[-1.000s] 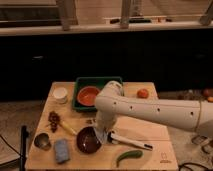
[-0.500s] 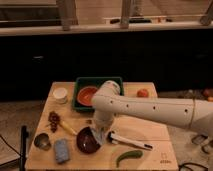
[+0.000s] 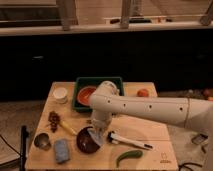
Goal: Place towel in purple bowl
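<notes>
The purple bowl (image 3: pixel 86 142) is a dark bowl near the front left of the wooden table (image 3: pixel 150 127). The towel (image 3: pixel 62 150) is a small blue folded cloth lying flat on the table just left of the bowl. My gripper (image 3: pixel 98 135) hangs from the white arm (image 3: pixel 145 107), which reaches in from the right. It is low over the bowl's right rim and apart from the towel. A thin, pale, see-through sheet shows in its grasp.
A green tray (image 3: pixel 117 81) holding an orange bowl (image 3: pixel 86 94) stands at the back. Also on the table are a white cup (image 3: pixel 60 94), a metal cup (image 3: pixel 42 141), a white-handled brush (image 3: pixel 129 142), a green pepper (image 3: pixel 129 156), an orange fruit (image 3: pixel 143 92) and dark dried bits (image 3: pixel 54 120).
The arm has shifted slightly left and lowered the gripper toward the purple bowl's right rim. The towel and the other things on the table have not moved.
</notes>
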Controlling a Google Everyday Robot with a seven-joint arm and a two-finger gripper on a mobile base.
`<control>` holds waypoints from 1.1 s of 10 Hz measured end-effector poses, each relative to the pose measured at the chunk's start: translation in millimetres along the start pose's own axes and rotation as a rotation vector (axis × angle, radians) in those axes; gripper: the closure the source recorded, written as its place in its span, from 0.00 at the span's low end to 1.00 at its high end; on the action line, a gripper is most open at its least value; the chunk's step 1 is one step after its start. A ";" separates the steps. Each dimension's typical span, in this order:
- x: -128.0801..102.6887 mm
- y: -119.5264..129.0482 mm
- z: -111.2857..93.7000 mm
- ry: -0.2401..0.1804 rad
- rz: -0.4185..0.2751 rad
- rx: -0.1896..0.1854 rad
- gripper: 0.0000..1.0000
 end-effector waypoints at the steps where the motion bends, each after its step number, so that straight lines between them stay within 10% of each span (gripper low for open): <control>1: 1.1 -3.7 -0.9 0.001 -0.004 0.000 1.00; 11: -6.1 -41.1 -1.6 -0.021 -0.045 -0.015 1.00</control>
